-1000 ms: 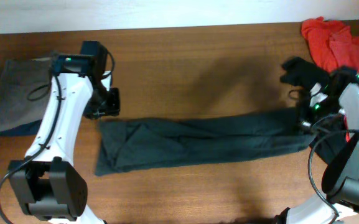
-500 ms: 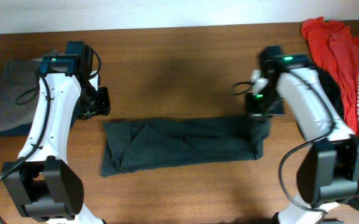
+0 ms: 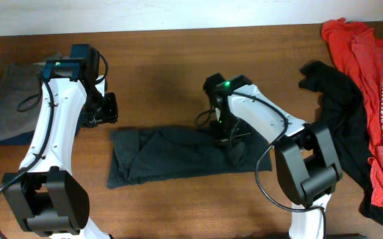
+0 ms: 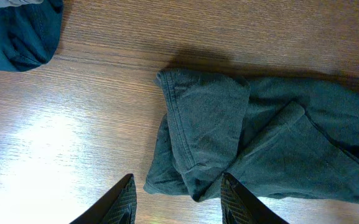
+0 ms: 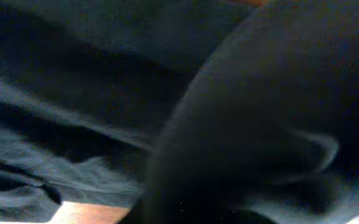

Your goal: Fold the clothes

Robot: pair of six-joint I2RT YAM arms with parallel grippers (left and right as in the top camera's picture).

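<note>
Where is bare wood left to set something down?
Bare: the wide wood behind the black T-shirt, and the strip in front of it. Crowded: right edge, red shirt and a dark garment; left edge, grey trousers.

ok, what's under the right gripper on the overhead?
The folded black cotton T-shirt, lying on the brown wooden table. The right gripper sits over its right half. Its fingertips are hidden by the arm; the right wrist view shows mostly blurred dark fabric.

Robotics lab bench: left arm and right arm at a wooden table bearing a dark garment at centre, red shirt at 2 o'clock, grey trousers at 9.
</note>
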